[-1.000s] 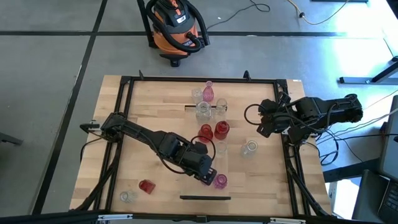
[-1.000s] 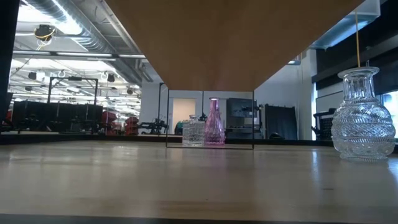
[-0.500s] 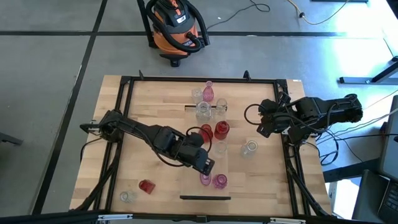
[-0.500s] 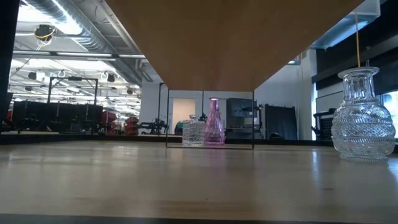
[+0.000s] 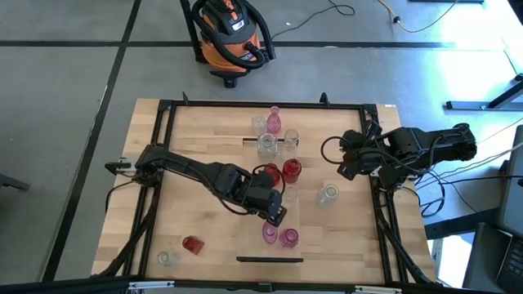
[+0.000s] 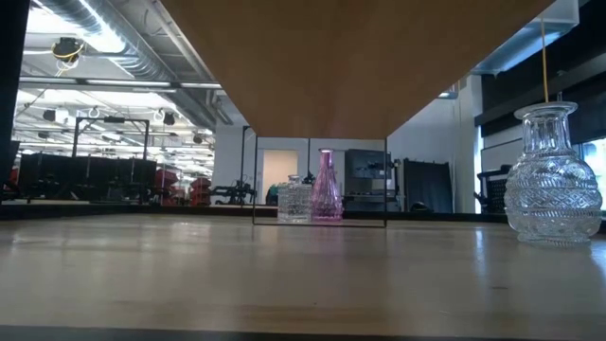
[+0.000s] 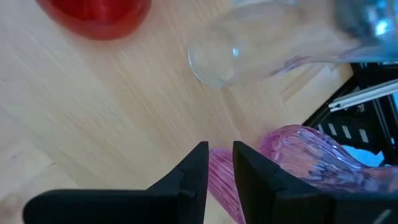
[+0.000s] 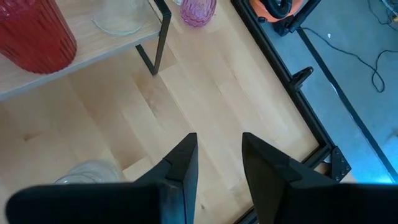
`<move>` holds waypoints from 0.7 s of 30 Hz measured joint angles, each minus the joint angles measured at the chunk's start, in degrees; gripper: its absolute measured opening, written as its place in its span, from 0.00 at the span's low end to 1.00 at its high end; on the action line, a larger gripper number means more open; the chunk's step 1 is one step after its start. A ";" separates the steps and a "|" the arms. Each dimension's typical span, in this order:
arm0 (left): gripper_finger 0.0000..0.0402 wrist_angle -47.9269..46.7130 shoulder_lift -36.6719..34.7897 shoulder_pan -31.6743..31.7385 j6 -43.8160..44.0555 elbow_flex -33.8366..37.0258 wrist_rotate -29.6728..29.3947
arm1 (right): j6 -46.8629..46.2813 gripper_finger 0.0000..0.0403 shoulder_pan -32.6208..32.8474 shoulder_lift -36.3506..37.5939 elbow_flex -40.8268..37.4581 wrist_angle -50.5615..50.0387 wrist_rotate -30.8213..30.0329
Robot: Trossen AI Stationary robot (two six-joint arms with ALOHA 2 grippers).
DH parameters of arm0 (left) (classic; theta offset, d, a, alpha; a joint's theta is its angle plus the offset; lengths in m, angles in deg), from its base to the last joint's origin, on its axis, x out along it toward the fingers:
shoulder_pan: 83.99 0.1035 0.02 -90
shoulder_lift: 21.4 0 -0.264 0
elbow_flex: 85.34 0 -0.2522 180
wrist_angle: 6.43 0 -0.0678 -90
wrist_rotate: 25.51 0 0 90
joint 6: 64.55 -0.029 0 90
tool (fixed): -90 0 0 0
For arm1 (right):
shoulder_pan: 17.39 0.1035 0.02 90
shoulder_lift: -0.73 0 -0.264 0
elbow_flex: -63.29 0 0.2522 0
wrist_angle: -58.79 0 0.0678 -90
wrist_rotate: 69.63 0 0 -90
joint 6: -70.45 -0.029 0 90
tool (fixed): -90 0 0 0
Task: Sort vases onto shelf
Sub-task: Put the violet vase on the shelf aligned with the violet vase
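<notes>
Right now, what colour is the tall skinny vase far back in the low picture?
Pink. The tall vase shows best in the low view.

Vases (image 5: 288,238): three pink, three red, six clear

Left pincer (image 5: 278,216) now clear of newly placed pink vase (image 5: 269,233).

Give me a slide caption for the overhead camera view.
Left gripper hovers above two pink vases on the shelf; right gripper waits aside.
</notes>
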 joint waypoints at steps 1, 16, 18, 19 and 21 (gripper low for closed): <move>0.17 0.00 0.08 0.00 -0.01 0.02 0.02 | 0.00 0.27 0.00 0.00 0.00 -0.02 -0.02; 0.17 0.80 1.39 -0.37 1.29 0.02 3.02 | 0.00 0.27 0.00 -0.02 0.00 0.00 -1.11; 0.17 0.95 1.54 -0.62 1.45 0.02 3.28 | 0.00 0.27 0.00 -0.02 0.00 0.00 -1.12; 0.17 1.13 1.61 -0.76 1.51 0.02 3.26 | 0.01 0.27 0.00 -0.02 0.00 0.01 -1.13; 0.17 1.14 1.76 -0.85 1.55 0.02 3.35 | 0.00 0.27 0.00 -0.02 0.00 0.00 -1.13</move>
